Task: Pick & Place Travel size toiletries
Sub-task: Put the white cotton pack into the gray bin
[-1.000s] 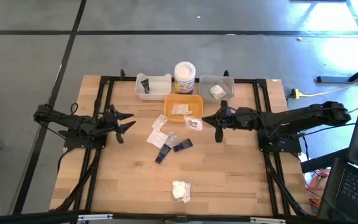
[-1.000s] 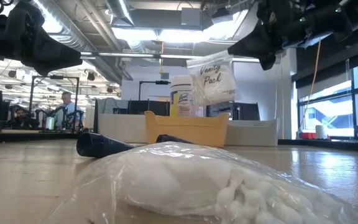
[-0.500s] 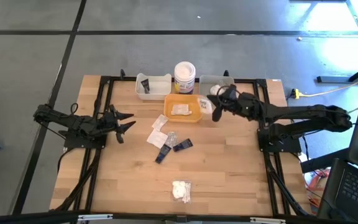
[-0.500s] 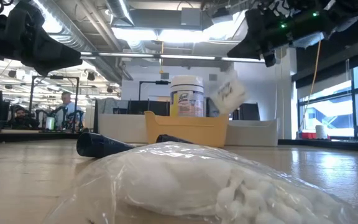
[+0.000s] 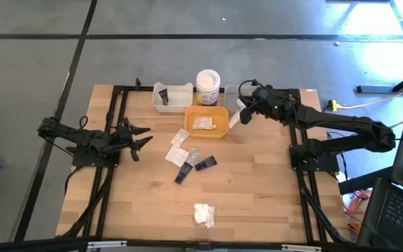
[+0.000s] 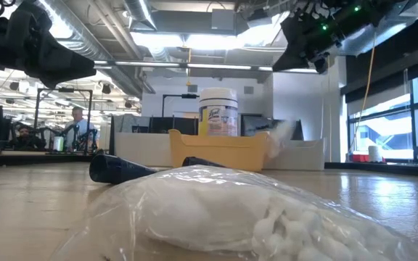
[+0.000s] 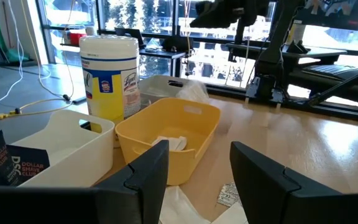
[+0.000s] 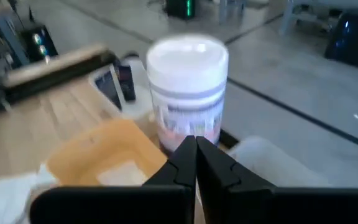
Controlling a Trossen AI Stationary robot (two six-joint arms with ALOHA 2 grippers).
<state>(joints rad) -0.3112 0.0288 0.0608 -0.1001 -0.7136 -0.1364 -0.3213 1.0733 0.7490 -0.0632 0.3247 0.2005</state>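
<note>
My right gripper (image 5: 244,113) is shut and holds nothing, high over the grey tray (image 5: 234,89) at the far right. Below it, apart from the fingers, a clear-wrapped white pack (image 5: 234,118) shows blurred (image 6: 281,134) between the grey tray and the yellow tray (image 5: 219,112). My left gripper (image 5: 143,138) waits open at the left, level. Black tubes (image 5: 205,163), flat sachets (image 5: 180,136) and a clear packet (image 5: 193,154) lie mid-table. A fluffy white pack (image 5: 203,214) lies near the front edge. One sachet (image 5: 203,123) lies in the yellow tray.
A white jar with a yellow label (image 5: 208,86) stands behind the yellow tray. The white tray (image 5: 177,103) at the far left holds a black item (image 5: 164,96). Bare wood spreads to the right of the tubes and along the near side. People sit in the room beyond.
My right gripper has swung from beside the yellow tray toward the far edge and upward, tipping closer to level. Earlier, the clear-wrapped pack hung from its fingertips. The pack no longer hangs there; it now shows lower down, blurred, by the trays.
</note>
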